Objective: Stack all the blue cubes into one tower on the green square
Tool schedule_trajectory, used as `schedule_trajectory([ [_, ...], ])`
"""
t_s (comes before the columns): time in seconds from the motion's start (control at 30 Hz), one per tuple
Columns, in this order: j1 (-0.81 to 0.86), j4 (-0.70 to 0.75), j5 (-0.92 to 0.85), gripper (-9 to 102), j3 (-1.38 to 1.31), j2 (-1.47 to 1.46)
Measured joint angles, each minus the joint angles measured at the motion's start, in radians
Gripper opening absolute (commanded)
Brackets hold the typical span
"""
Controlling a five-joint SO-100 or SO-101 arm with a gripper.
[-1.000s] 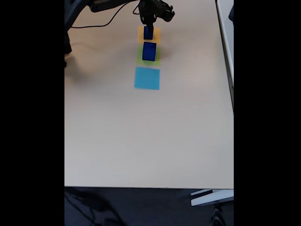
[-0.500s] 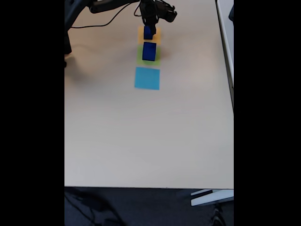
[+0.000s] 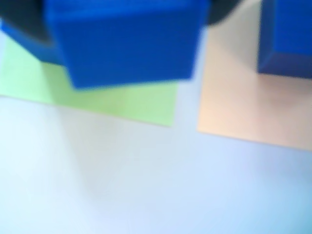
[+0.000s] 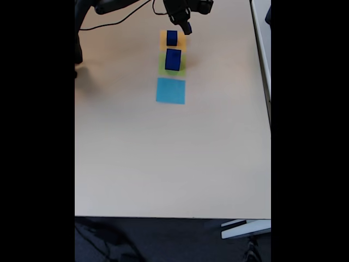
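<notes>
**Two blue cubes on separate squares, gripper raised above the far one**

In the fixed view three paper squares lie in a line down the pale table (image 4: 163,158): an orange square (image 4: 180,39) farthest from the camera, the green square (image 4: 162,66) in the middle, and a light-blue square (image 4: 170,90) nearest. The squares lie close together.

A larger blue cube (image 4: 173,59) stands on the green square, covering most of it. A smaller blue cube (image 4: 172,37) stands on the orange square. The two cubes are apart, each on its own patch, with nothing piled on either.

The arm (image 4: 122,4) reaches in from the top left of the fixed view, a dark cable trailing beside it. The gripper (image 4: 186,27) hangs above and just to the right of the smaller cube, not touching it. It holds another blue cube, its jaws closed on it.

The wrist view is blurred. It shows the held cube (image 3: 129,41) raised above the green square (image 3: 126,105), with the orange square (image 3: 243,107) to its right and part of the smaller cube (image 3: 287,36) on it.
</notes>
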Motion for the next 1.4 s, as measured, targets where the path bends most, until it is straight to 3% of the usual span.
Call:
schedule_trajectory([
  [0.47,0.186,-0.011,-0.167,1,0.092,0.026],
  [1.4,0.31,-0.095,-0.15,1,0.196,-0.072],
])
